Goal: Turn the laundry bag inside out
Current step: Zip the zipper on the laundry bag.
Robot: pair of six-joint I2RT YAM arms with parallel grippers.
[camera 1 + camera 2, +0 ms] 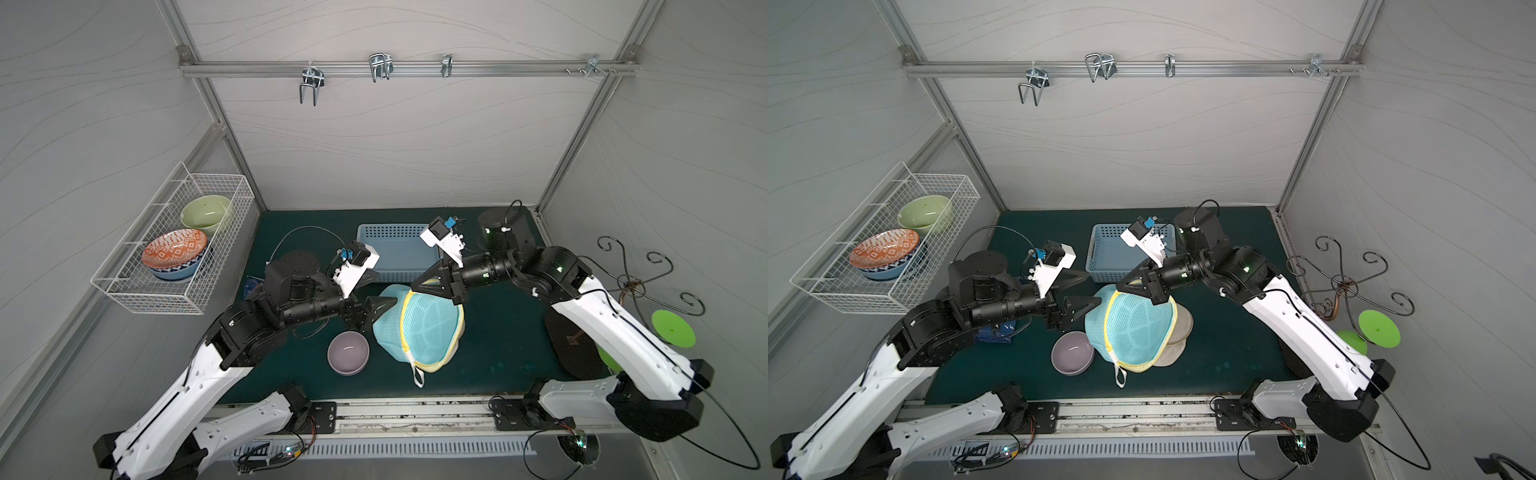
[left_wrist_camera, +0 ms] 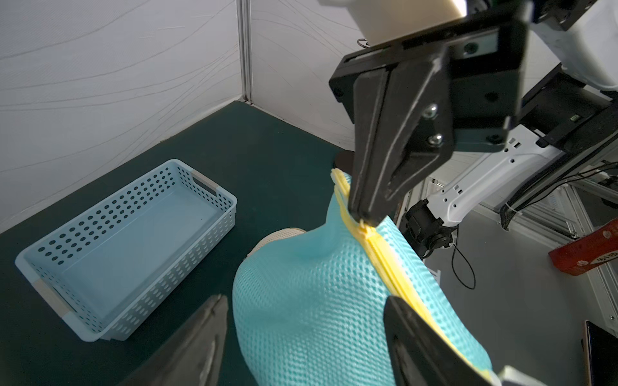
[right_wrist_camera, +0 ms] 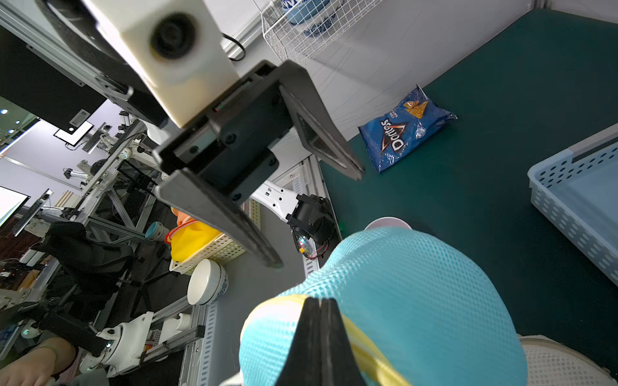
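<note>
Laundry bag [image 1: 419, 328] at mid-worktop [image 1: 498, 332], far edge held up; inversion looks barely begun.
Right gripper [image 2: 363, 217] jaws are clamped on the yellow zip trim [image 2: 384, 254] at the bag's far edge. Left gripper [image 3: 316, 219] jaws are wide at the bag's left side, gripping nothing. The turquoise mesh domes, with no turned-out face visible. Left to do, by my reading: open the mouth and push the body through. Purple bowl [image 1: 348, 353] just left, blue perforated basket [image 1: 399, 249] beyond.

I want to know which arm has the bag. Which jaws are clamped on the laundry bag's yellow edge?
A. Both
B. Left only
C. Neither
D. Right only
D: the right gripper has its jaws shut on the yellow edge of the laundry bag, while the left gripper stands with its jaws wide open.
</note>
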